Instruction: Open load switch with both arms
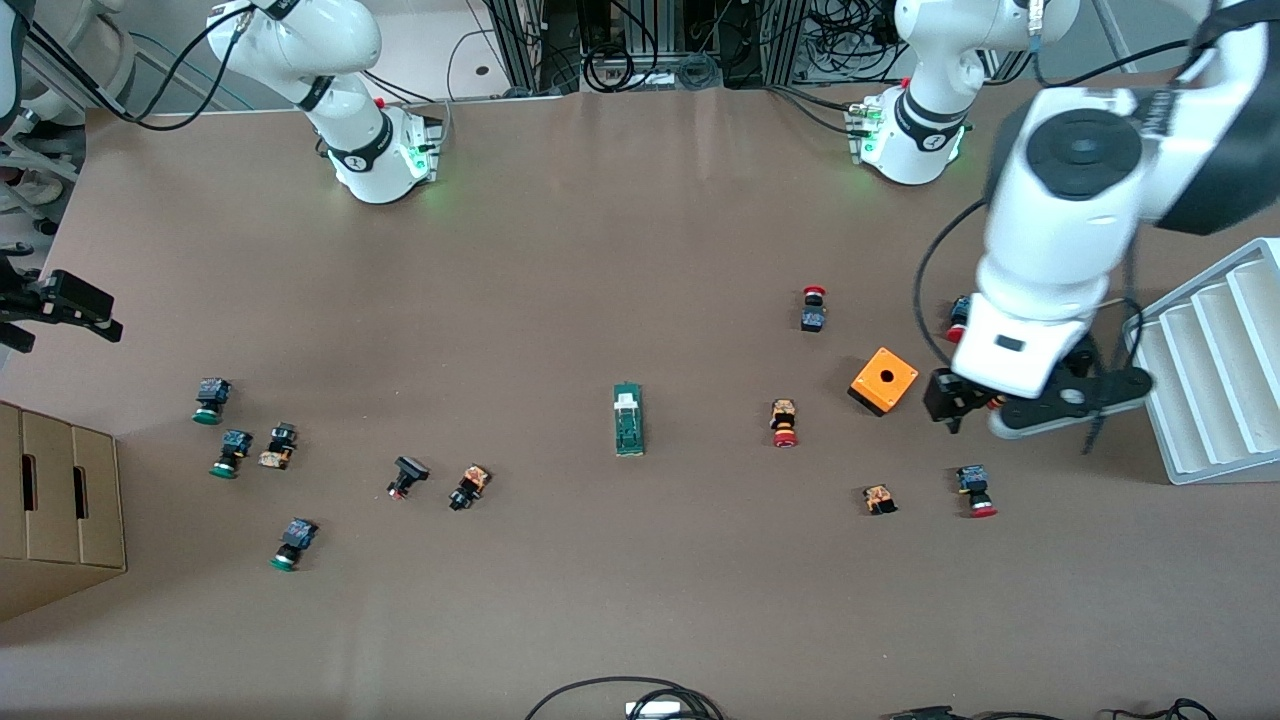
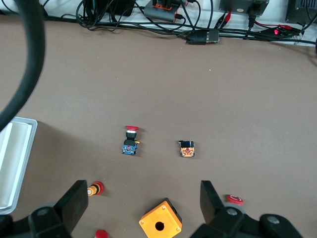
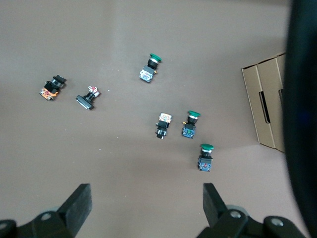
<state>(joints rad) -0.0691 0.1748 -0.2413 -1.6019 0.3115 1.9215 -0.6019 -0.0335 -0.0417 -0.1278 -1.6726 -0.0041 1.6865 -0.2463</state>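
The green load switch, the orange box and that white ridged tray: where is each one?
load switch (image 1: 628, 420): front view, middle of its green body.
orange box (image 1: 884, 381): front view, top face beside the round hole.
white ridged tray (image 1: 1215, 350): front view, one of its ridges.

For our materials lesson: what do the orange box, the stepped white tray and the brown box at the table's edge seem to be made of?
Orange box: likely moulded plastic, with an even bright colour, a smooth matt face and a clean round hole.
Stepped white tray: probably plastic, with a uniform white colour and slightly glossy, rounded ridges; painted metal is possible.
Brown box: cardboard, with a dull tan surface, folded panels and cut slots.
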